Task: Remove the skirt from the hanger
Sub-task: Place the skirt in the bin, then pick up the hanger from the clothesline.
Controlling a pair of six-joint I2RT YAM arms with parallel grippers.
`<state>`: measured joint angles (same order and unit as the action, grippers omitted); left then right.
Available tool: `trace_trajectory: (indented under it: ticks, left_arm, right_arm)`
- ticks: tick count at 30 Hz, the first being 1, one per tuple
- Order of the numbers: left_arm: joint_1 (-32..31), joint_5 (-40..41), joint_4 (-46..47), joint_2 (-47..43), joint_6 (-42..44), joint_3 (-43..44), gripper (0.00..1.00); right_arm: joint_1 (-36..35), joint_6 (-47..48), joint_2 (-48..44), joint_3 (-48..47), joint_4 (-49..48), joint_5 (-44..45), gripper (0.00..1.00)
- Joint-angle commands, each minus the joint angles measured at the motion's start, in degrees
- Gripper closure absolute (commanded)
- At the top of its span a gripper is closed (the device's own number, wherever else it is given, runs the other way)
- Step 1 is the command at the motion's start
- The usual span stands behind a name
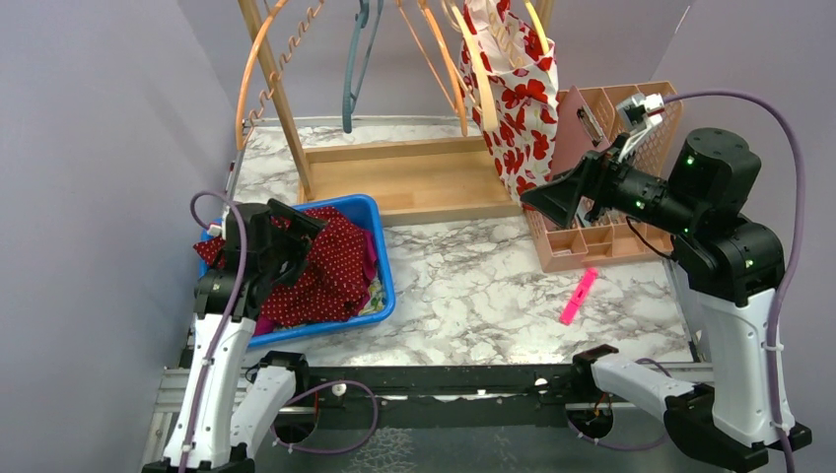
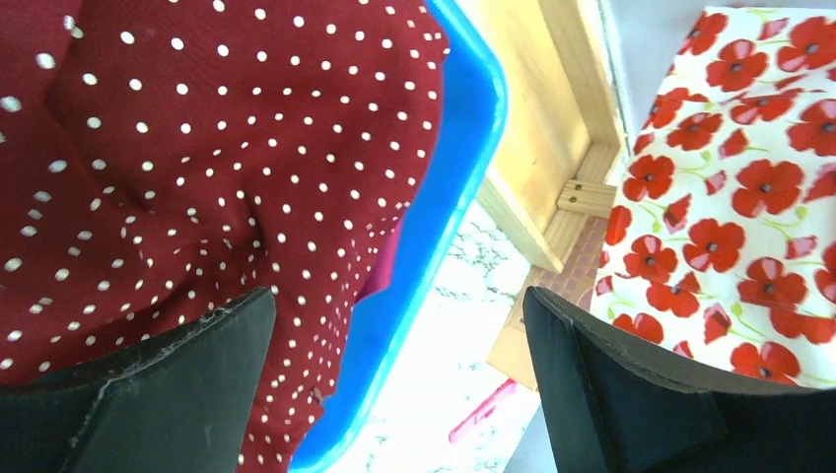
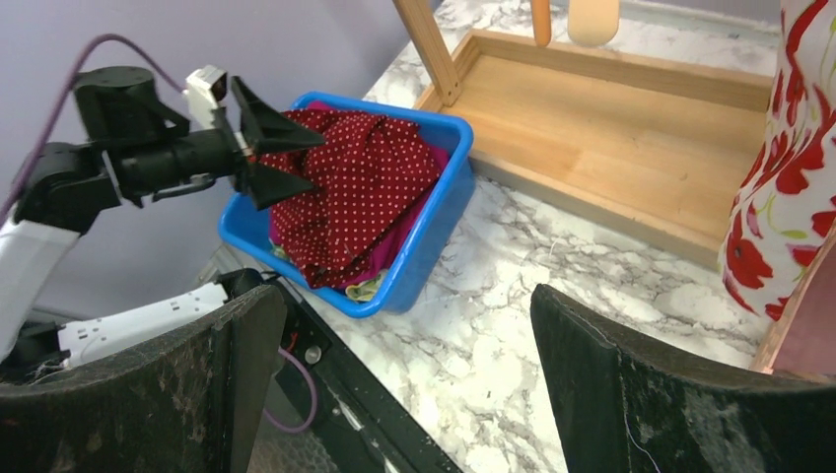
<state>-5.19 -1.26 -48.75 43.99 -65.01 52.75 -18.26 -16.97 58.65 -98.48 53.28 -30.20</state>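
While the skirt (image 1: pixel 518 94) hung from its hanger (image 1: pixel 478 69) on the rack (image 1: pixel 414 177), the right gripper (image 1: pixel 549 200) stood just beside its lower edge, jaws wide and empty. A firm pinch low on the cloth, then a slow pull, seemed wisest; the left gripper (image 1: pixel 299 235) hovered wide open over the bin (image 1: pixel 386 286).

Robot lab test cell
Plain lavender walls (image 1: pixel 89 148) box in a marble-patterned table (image 1: pixel 473 296); a black metal rail (image 1: pixel 444 378) spans the frame's bottom edge, purple cable (image 1: pixel 730 94) arcing at upper right.
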Motion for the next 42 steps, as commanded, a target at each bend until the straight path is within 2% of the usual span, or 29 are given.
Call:
trace_trajectory:
  ticks: [1, 6, 12, 20, 28, 36, 42]
  left_arm:
    - [0.44, 3.34, -8.37, -2.44, 3.07, 6.73, 0.01]
    - [0.44, 3.47, -7.11, -2.14, 7.04, 13.01, 0.01]
    - [0.44, -2.35, 3.72, 1.11, 22.17, 18.90, 0.01]
    - [0.46, -11.53, 11.66, 4.21, 34.25, 25.28, 0.01]
    - [0.44, -19.51, 14.10, 6.82, 36.86, 28.80, 0.01]
    - [0.44, -24.43, 15.78, 9.07, 38.62, 29.16, 0.01]
    - [0.44, -26.04, 15.79, 10.44, 40.89, 29.87, 0.01]
  right_arm:
    - [0.21, 1.91, 1.03, -3.13, 0.18, 2.49, 0.00]
    - [0.17, 2.83, 3.77, -6.61, 0.69, 8.67, 0.00]
    - [0.16, 3.85, 9.75, -12.81, 0.57, 21.95, 0.00]
    - [0.24, 6.43, 20.31, -19.47, -4.57, 29.20, 0.00]
    - [0.33, 8.47, 27.88, -22.95, -8.94, 31.44, 0.15]
    - [0.92, 10.98, 33.67, -27.74, -9.36, 32.86, 0.17]
    - [2.00, 13.39, 34.34, -28.80, -9.68, 35.64, 0.16]
